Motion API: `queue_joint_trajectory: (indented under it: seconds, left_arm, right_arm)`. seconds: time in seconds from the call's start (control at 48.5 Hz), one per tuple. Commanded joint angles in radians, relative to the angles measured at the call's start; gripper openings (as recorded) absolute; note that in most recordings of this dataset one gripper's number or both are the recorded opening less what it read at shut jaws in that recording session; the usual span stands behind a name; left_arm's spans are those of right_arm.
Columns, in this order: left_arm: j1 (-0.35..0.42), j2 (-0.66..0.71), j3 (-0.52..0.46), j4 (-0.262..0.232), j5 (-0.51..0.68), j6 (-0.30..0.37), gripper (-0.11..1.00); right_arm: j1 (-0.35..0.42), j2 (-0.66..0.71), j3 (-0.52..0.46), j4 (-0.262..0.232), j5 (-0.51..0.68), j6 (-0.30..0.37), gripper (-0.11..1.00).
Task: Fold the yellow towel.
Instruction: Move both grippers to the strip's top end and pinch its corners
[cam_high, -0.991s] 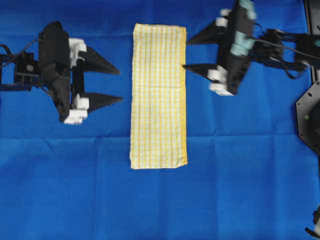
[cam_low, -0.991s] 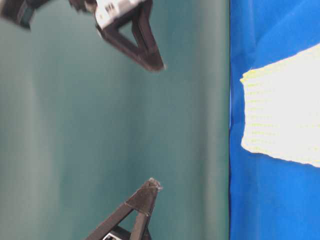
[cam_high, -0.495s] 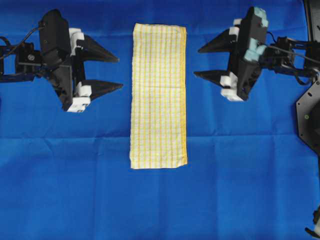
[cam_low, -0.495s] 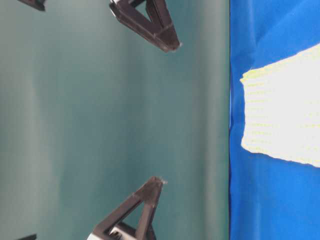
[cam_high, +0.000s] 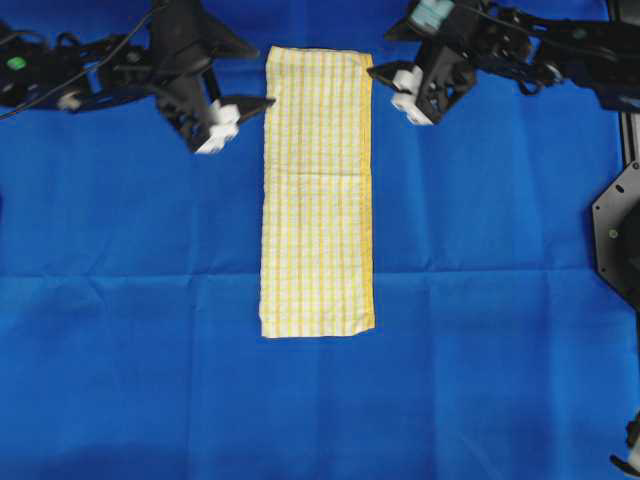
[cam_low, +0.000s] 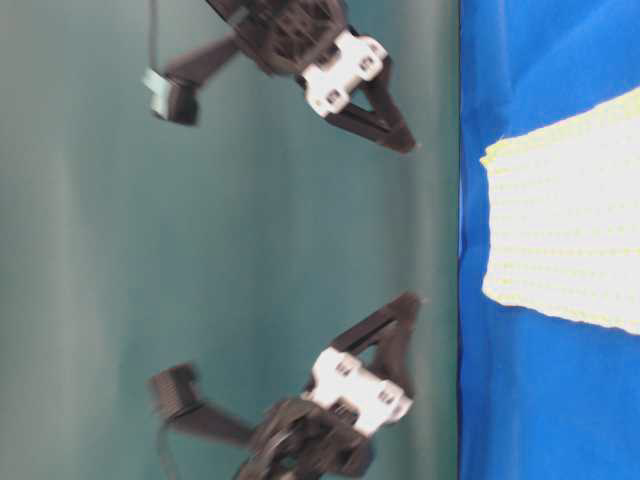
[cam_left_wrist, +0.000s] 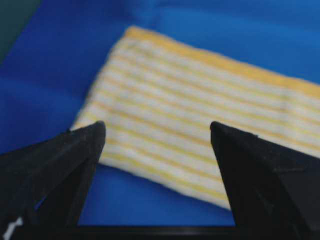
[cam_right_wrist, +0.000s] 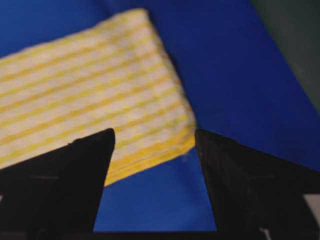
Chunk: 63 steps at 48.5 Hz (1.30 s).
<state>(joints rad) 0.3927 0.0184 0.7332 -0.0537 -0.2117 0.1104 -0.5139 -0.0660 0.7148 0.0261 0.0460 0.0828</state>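
Blue cloth (cam_high: 320, 400) (teal backdrop (cam_low: 200, 250))

The right gripper (cam_right_wrist: 154, 140) stood open, its 2 dark fingers (cam_right_wrist: 65, 185) rising from the bottom edge with a wide gap between them. Beyond the tips lay the yellow towel (cam_right_wrist: 85, 105), flat on the blue cloth (cam_right_wrist: 225, 65), its near corner with the solid yellow hem showing in the gap. A dark green strip (cam_right_wrist: 295, 40) filled the upper right corner.
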Motion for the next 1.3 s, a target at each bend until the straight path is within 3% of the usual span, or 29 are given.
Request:
queue_joint_trajectory:
  seconds: [0.0, 0.372, 0.702, 0.784, 0.888, 1.135, 1.28]
  left_arm:
    - [0.04, 0.046, -0.044, 0.003, -0.031, 0.002, 0.81]
    - [0.118, 0.232, -0.104, 0.002, -0.164, -0.008, 0.81]
    - [0.137, 0.336, -0.156, -0.003, -0.169, -0.015, 0.75]
    - [0.137, 0.35, -0.166, -0.005, -0.164, -0.02, 0.67]
    - [0.137, 0.359, -0.172, -0.005, -0.163, -0.021, 0.49]
    - [0.137, 0.359, -0.173, -0.005, -0.152, -0.023, 0.12]
    - [0.137, 0.357, -0.167, -0.005, -0.14, -0.023, 0.05]
  right_arm:
    - [-0.025, 0.048, -0.046, 0.008, -0.008, 0.002, 0.68]
    - [-0.06, 0.227, -0.115, 0.064, -0.037, 0.002, 0.68]
    - [-0.069, 0.267, -0.127, 0.11, -0.066, 0.002, 0.67]
    - [-0.069, 0.282, -0.129, 0.12, -0.074, 0.002, 0.65]
    - [-0.069, 0.299, -0.132, 0.126, -0.074, 0.002, 0.55]
    - [-0.069, 0.31, -0.133, 0.126, -0.077, 0.0, 0.06]
    - [-0.069, 0.31, -0.135, 0.123, -0.078, -0.002, 0.06]
